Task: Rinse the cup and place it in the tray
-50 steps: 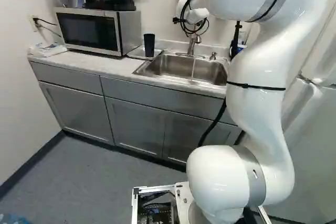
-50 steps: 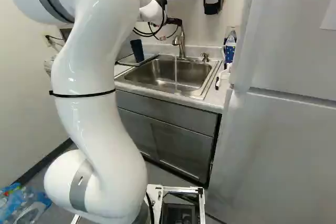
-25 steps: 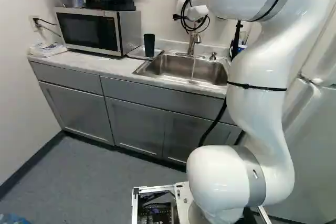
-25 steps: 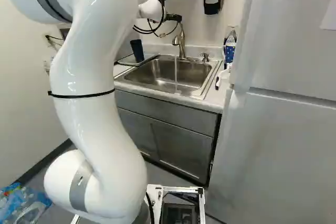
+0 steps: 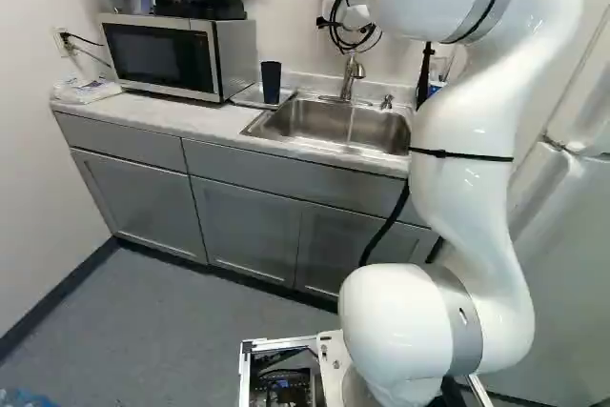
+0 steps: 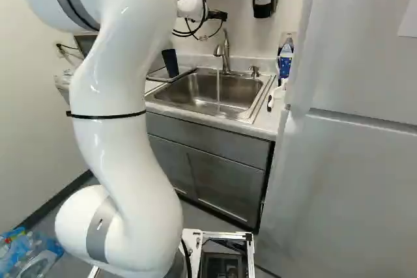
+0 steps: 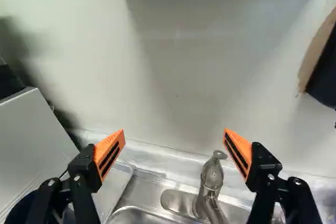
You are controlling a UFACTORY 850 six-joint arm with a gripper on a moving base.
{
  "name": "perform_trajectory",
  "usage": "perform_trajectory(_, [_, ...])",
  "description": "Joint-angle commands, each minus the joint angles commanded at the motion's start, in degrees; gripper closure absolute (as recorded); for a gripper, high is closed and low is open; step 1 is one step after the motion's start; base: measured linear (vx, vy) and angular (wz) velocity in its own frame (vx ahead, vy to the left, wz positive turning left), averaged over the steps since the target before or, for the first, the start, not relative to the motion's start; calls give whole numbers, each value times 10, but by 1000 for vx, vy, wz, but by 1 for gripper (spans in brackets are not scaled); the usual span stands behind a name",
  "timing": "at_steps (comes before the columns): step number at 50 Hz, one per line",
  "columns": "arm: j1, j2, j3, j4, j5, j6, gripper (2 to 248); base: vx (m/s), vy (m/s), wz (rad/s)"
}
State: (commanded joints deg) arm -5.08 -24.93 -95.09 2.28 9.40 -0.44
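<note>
One dark, tapered cup (image 5: 271, 82) stands in the single shallow tray (image 5: 247, 97) beside one steel sink (image 5: 310, 121), where one thin stream of water (image 6: 218, 86) falls from a curved metal faucet (image 6: 225, 55). Nearby, the black gripper (image 6: 214, 15) holds two ribbed, wedge-shaped orange pads (image 7: 109, 153) spread wide.

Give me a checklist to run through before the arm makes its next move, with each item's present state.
1. Gripper open and empty: ok.
2. Cup standing in the tray beside the sink: ok.
3. Cup rinsed: cannot tell; no picture shows its inside.
4. Water off: not ok; a stream runs from the faucet into the sink.
5. Faucet handle centred between the fingers, if shutting the water off comes next: not ok; in the wrist view it shows nearer one finger.
</note>
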Motion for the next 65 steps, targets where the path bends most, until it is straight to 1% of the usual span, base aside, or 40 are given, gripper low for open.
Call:
perform_trajectory(17, [3,-52,-64,0,-26,0,3,0,0,0])
perform_trajectory(25, [5,-68,-83,0,-42,0,3,0,0,0])
perform_trajectory(45, [5,-67,-83,0,-78,0,3,0,0,0])
perform_trajectory(58, [5,-57,-70,0,-94,0,3,0,0,0])
perform_trajectory(65, [5,-51,-62,0,-95,0,3,0,0,0])
